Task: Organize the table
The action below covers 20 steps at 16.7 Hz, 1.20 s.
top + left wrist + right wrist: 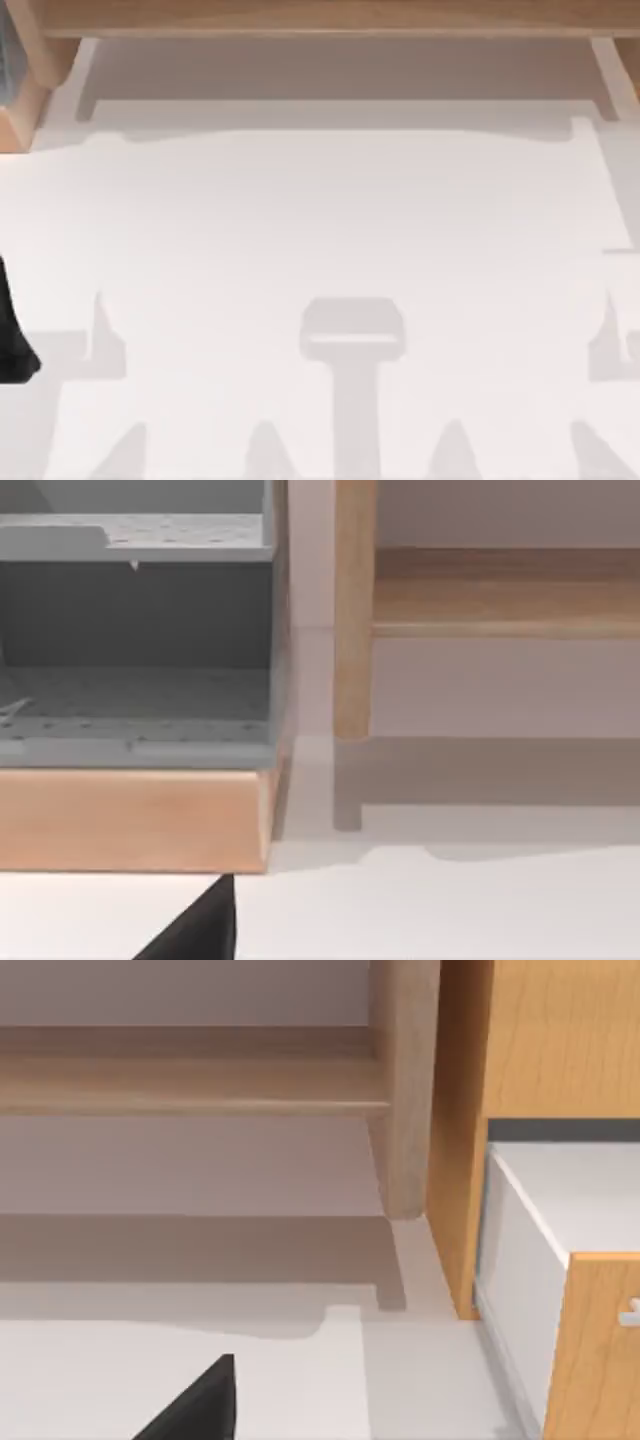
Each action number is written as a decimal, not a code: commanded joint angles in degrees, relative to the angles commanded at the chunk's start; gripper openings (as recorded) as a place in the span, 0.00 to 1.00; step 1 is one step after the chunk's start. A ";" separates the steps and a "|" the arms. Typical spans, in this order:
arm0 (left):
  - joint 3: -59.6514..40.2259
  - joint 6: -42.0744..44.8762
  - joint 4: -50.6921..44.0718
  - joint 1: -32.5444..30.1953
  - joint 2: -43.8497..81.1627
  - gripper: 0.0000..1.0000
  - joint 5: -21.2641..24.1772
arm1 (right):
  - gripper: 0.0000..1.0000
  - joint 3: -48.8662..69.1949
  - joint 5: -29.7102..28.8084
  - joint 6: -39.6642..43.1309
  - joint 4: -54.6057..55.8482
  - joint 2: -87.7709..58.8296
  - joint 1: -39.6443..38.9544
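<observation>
The table (320, 220) is a plain white, smooth surface with a light wooden frame (330, 18) along its far edge. Nothing loose lies on the stretch in the top view, only soft grey shadows. My left arm (12, 340) shows as a dark shape at the table's left edge. A black part of my left gripper (200, 925) hangs low over the white table (450, 910) near the back left corner. A black part of my right gripper (200, 1405) hangs over the table (100, 1380) near the back right corner.
A grey perforated shelf unit (135, 650) on a wooden base (130, 820) stands at the back left. A wooden cabinet (560, 1040) with a pulled-out white drawer (560, 1200) stands at the back right. A wooden rail on posts (352, 610) spans the back.
</observation>
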State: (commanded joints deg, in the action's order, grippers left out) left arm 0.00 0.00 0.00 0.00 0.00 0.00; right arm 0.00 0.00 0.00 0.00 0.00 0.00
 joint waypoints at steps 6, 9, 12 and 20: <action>0.00 0.00 0.00 0.00 0.00 1.00 0.00 | 1.00 5.52 -1.61 1.23 -3.28 -4.80 2.07; 0.00 0.00 0.00 0.00 0.00 1.00 0.00 | 1.00 16.21 -3.41 3.48 -8.85 -14.31 4.85; 0.00 0.00 0.00 0.00 0.00 1.00 0.00 | 1.00 32.36 -4.64 6.72 -16.25 -28.48 7.79; 0.00 0.00 0.00 0.00 0.00 1.00 0.00 | 1.00 92.65 -3.25 19.36 -40.53 -79.03 14.62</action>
State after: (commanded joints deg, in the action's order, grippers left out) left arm 0.00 0.00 0.00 0.00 0.00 0.00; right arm 92.65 -3.25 19.36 -40.53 -79.03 14.62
